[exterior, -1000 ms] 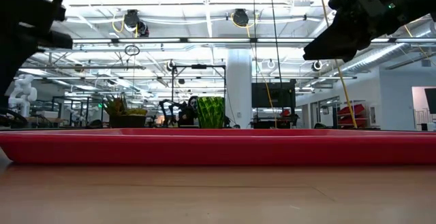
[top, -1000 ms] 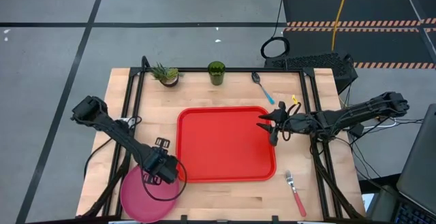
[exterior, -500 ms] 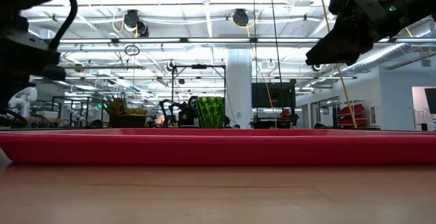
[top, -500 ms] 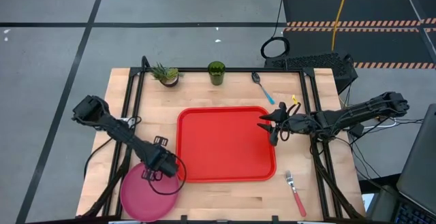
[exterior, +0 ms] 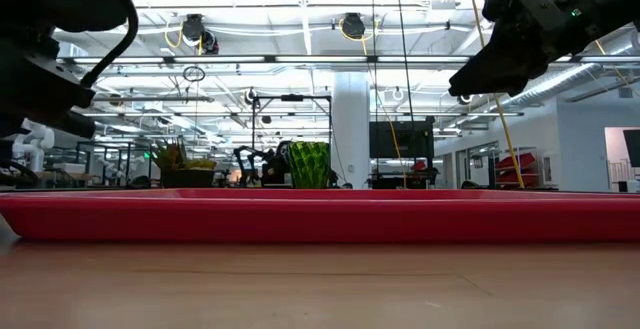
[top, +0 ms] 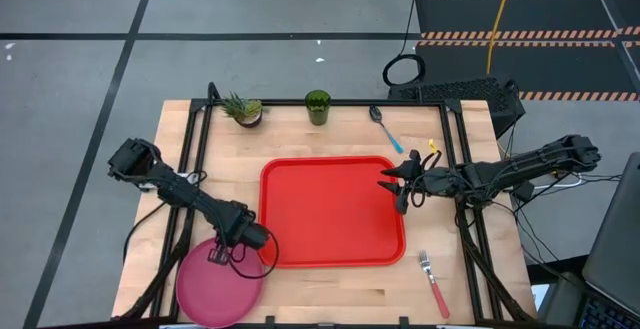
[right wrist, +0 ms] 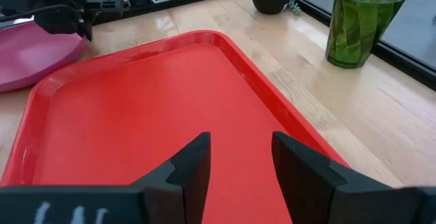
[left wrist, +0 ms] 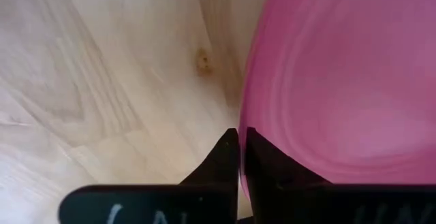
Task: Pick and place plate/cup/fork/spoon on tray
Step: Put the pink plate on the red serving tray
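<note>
1. Change noted: the left gripper (top: 222, 254), open above the plate (top: 205, 291) a second ago, has come down and its jaws have closed onto the plate's rim on the far side. The left wrist view shows the two jaws together with the pink edge pinched between them.
2. Meaning for the task: the plate appears secured but has not left the surface (top: 330, 294); lift and transfer remain to be done.
3. The right gripper (top: 397, 191) hangs over the tray's right edge, jaws apart and holding nothing, unchanged over the last second.
4. Task items outstanding: cup (top: 318, 107) and spoon (top: 384, 127) lie along the far edge, the fork (top: 434, 280) near the right front corner, all off the tray.
5. Edges: the plate sits at the front left corner, just beside the tray's raised rim, which it will likely need to clear.
6. Room: the tray floor is bare. A potted plant (top: 243, 110) stands beside the cup, well away from the plate's likely path.
</note>
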